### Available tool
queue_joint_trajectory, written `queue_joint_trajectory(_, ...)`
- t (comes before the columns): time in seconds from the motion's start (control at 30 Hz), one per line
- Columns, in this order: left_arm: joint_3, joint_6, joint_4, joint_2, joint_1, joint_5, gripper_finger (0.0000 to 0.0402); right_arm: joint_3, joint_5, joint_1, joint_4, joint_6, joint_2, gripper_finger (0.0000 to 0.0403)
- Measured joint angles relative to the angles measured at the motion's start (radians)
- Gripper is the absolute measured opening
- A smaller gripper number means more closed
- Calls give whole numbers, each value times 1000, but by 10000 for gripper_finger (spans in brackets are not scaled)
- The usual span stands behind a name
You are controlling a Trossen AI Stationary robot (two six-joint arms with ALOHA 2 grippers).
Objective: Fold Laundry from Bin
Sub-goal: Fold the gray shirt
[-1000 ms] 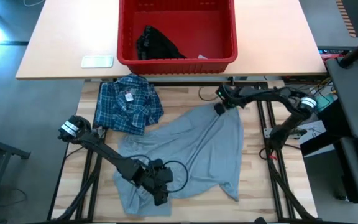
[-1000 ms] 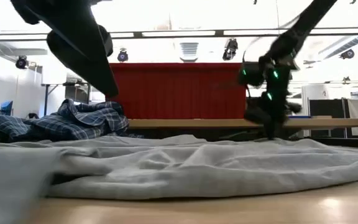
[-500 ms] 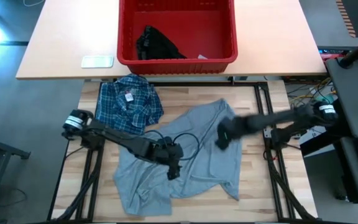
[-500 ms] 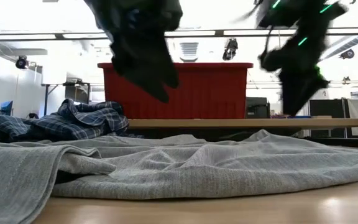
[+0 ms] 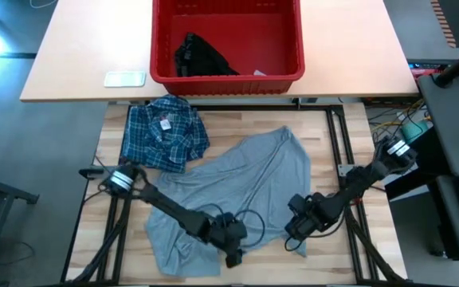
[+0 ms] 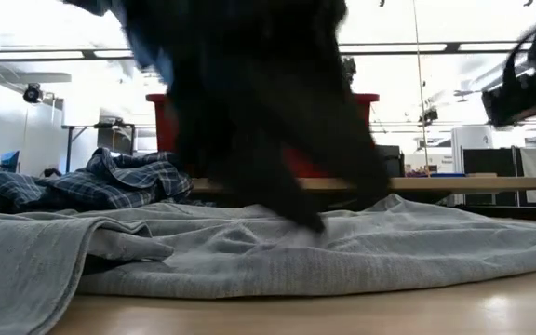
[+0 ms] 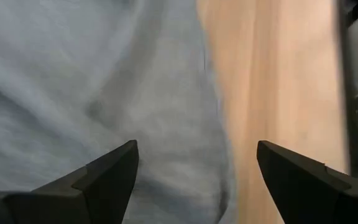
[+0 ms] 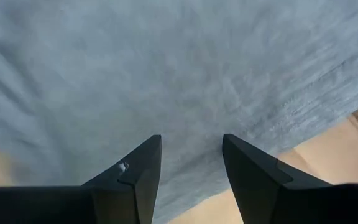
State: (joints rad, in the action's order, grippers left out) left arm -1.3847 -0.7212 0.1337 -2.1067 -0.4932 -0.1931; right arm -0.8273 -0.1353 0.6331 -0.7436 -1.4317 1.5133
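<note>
Grey T-shirt (image 5: 245,187), near edge behind arms

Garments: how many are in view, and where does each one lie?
3. The black garment lies in the red bin. The plaid shirt is crumpled on the wooden table near the bin. The grey T-shirt is spread mid-table. More could be hidden underneath.

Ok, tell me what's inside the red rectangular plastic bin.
The red plastic bin holds a small black garment and a small pale item. Anything beneath the garment is hidden.
</note>
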Motion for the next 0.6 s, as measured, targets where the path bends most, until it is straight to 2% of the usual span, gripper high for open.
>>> queue_joint_trajectory(0.17,-71,-39,66,-74,-63,39,310,-7,72,-1,-50,158,54,169)
queue_joint_trajectory(0.37,-77,-67,209,-45,-121,54,310,2,99,-5,-242,307,-5,169)
queue_joint_trajectory(0.47,-72,-94,231,-15,-125,74,310,-9,88,5,-186,286,-81,169)
queue_joint_trajectory(0.6,-125,-83,294,44,-126,42,310,-20,61,43,5,228,-116,169)
